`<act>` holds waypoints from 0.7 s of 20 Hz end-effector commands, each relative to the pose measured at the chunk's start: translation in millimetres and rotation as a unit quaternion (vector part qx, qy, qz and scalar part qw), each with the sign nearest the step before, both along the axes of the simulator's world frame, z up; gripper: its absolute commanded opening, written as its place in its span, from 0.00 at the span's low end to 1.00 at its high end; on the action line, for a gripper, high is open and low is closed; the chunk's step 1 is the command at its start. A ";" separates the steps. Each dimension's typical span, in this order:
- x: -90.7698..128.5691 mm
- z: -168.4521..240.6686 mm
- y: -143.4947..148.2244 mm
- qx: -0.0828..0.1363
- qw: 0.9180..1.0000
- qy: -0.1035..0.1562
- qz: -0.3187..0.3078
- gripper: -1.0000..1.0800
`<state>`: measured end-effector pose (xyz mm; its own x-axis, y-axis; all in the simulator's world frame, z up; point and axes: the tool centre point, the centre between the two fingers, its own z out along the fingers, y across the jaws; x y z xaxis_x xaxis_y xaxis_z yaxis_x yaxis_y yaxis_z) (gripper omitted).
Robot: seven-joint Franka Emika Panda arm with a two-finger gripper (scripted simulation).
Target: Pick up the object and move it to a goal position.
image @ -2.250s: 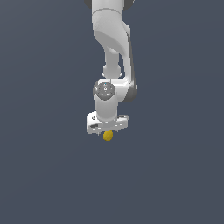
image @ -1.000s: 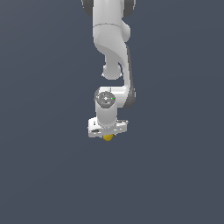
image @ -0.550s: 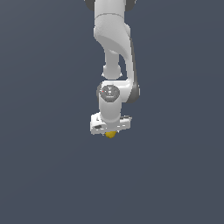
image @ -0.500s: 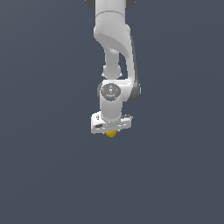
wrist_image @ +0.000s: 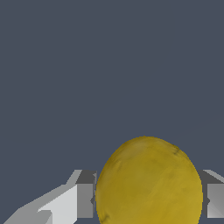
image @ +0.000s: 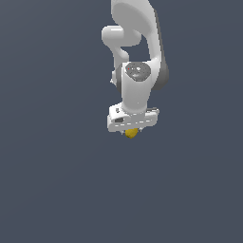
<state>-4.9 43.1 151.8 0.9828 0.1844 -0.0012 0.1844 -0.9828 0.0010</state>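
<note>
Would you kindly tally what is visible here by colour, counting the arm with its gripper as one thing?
White: 1, the arm with its gripper
Yellow: 1, the object between the gripper's fingers
Total: 2

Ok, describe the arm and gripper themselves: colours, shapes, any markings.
The arm is glossy white, built of rounded, bulbous links with dark grey bands at the joints. A grey disc with a small red dot caps the wrist joint. The gripper has a wide, flat white body; in the wrist view its fingers are blocky, white and grey. No cables show.
</note>
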 end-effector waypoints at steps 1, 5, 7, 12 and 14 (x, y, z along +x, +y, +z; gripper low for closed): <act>-3.6 28.8 14.9 0.000 1.000 -0.001 0.000 0.00; -8.9 73.8 38.5 0.000 1.000 -0.001 0.000 0.00; -11.5 96.3 50.2 0.000 1.000 -0.001 0.000 0.00; -17.5 151.7 79.5 -0.001 1.000 -0.001 0.000 0.00; -19.6 173.3 90.9 -0.001 1.000 -0.001 0.000 0.00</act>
